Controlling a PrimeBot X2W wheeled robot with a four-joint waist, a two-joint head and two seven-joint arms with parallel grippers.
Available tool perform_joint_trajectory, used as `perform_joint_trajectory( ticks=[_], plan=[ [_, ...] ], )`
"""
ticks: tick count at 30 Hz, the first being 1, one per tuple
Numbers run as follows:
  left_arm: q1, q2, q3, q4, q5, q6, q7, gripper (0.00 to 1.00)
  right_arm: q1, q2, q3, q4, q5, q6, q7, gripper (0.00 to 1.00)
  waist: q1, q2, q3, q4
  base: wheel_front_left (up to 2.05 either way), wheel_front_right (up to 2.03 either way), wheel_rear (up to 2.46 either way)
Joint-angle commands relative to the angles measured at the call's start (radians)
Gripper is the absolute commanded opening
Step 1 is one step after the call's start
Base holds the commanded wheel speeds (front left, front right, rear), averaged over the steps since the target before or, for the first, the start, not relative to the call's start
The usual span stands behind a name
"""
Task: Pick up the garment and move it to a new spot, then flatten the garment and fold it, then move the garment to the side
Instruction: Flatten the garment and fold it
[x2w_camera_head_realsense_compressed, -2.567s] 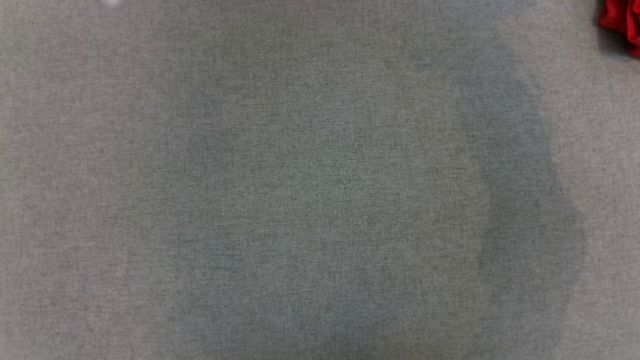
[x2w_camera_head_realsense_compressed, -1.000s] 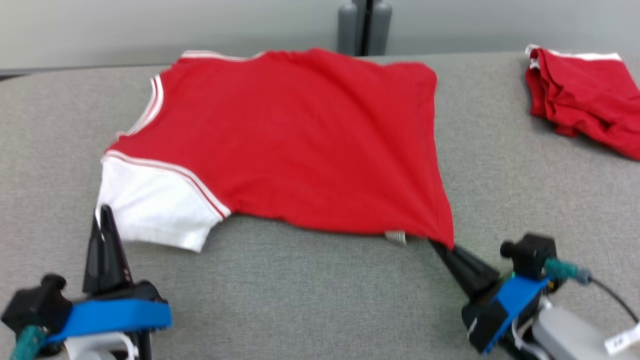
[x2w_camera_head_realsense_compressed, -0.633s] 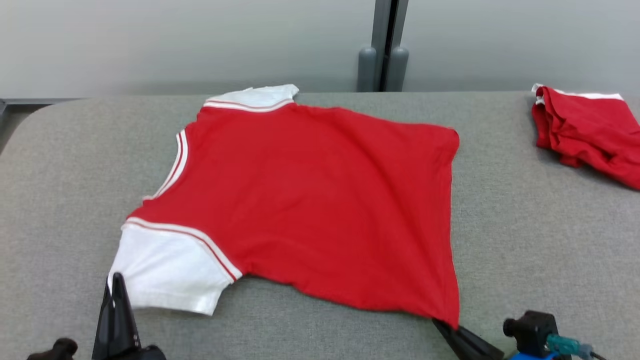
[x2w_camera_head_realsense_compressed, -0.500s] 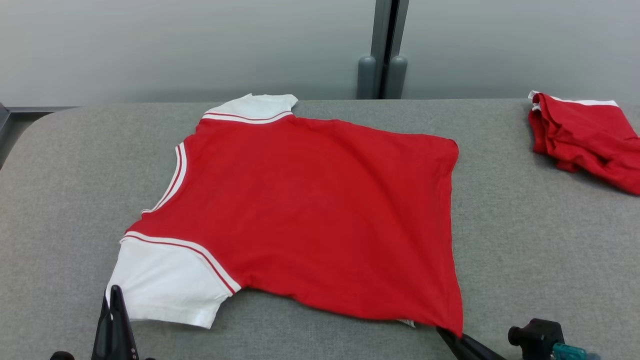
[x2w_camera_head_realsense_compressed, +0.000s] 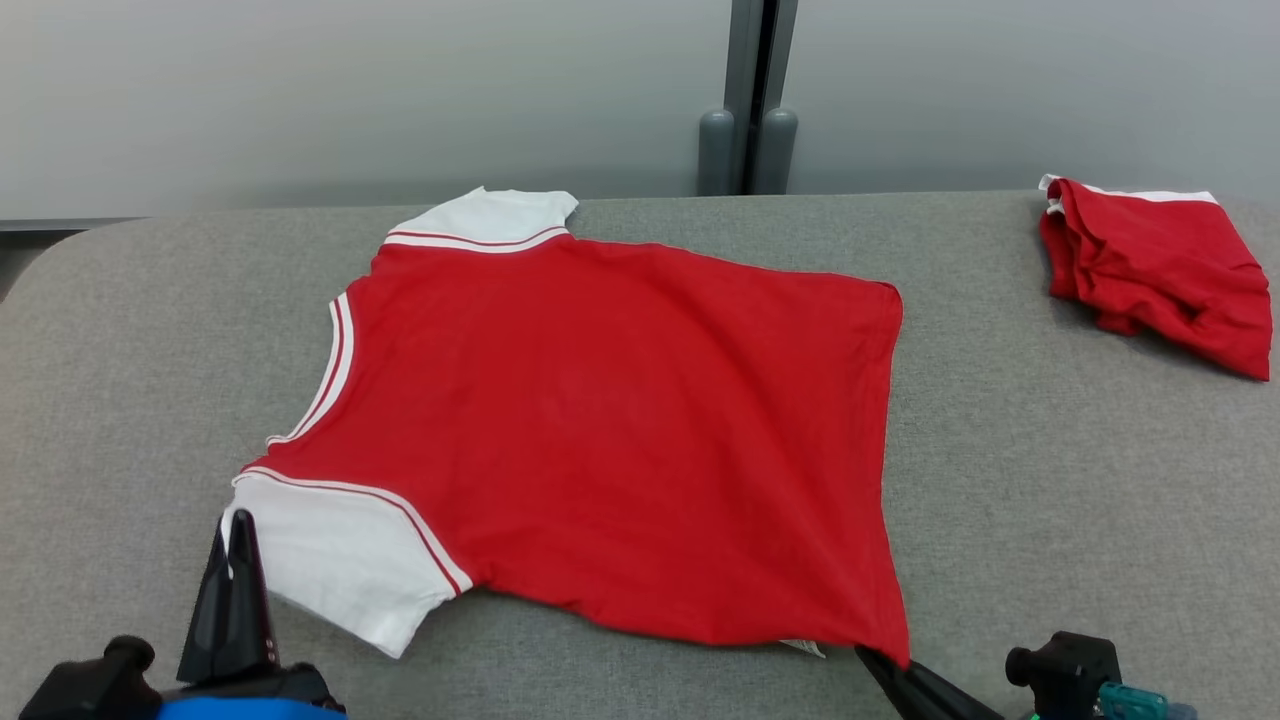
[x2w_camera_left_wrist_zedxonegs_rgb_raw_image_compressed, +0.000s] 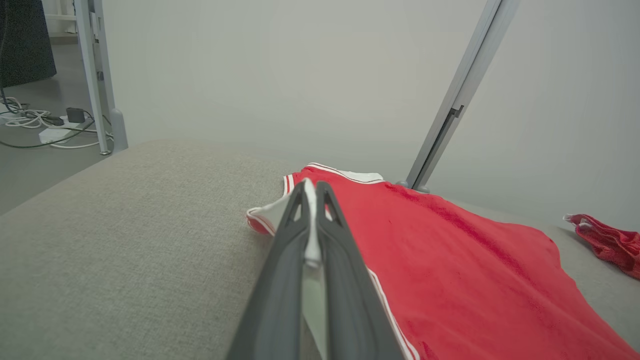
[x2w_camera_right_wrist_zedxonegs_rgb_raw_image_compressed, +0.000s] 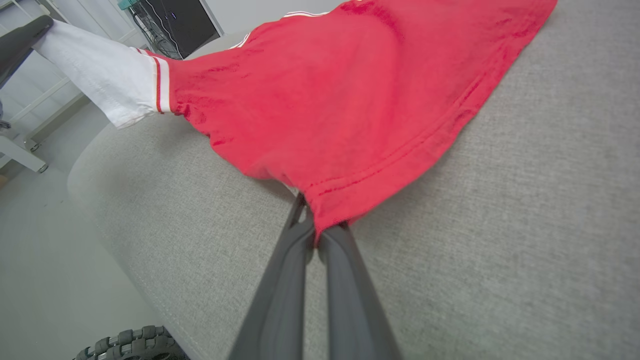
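Hold on shirt (x2w_camera_head_realsense_compressed: 620, 440) by left claw (x2w_camera_head_realsense_compressed: 238, 520) at white sleeve (x2w_camera_head_realsense_compressed: 340, 560) and by right claw (x2w_camera_head_realsense_compressed: 872, 658) at hem corner (x2w_camera_head_realsense_compressed: 890, 635), both pinched tight. Since a second ago, laid flatter ahead of claws, far sleeve (x2w_camera_head_realsense_compressed: 490, 215) exposed. Judged nearly ready for folding.

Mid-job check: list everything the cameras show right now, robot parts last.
red T-shirt: one, red with white sleeves, spread across the table's middle.
second red garment: one, red with white trim, bunched at the table's far right.
table: one, grey fabric top, under both garments.
post: one, grey, upright behind the table.
cables: a few, pale and dark, on the floor beyond the table.
wheel: one, black, treaded, on the floor below the table's edge.
left pincer: one, dark, shut on the T-shirt's near white sleeve.
right pincer: one, dark, shut on the T-shirt's near hem corner.
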Motion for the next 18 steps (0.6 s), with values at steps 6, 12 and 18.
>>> perform_joint_trajectory(
  ticks=[6,12,18],
  plan=[
    [-0.13,0.037,-0.014,0.039,0.025,-0.028,0.022,0.0,-0.052,0.009,-0.017,-0.003,0.016,0.001,0.021,0.0,0.0,-0.0001,0.029,-0.018,0.0,0.0,0.0],
    [-0.264,0.058,-0.015,0.114,0.023,-0.058,0.035,0.0,-0.135,0.012,-0.017,0.021,0.04,0.001,0.018,0.0,0.0,-0.0001,0.079,-0.033,0.0,0.0,0.0],
    [-0.422,0.069,-0.024,0.213,0.024,-0.092,0.045,0.0,-0.233,0.02,-0.012,0.069,0.057,0.001,0.0,0.0,0.0,-0.0001,0.143,-0.046,0.0,0.0,0.0]
  ],
)
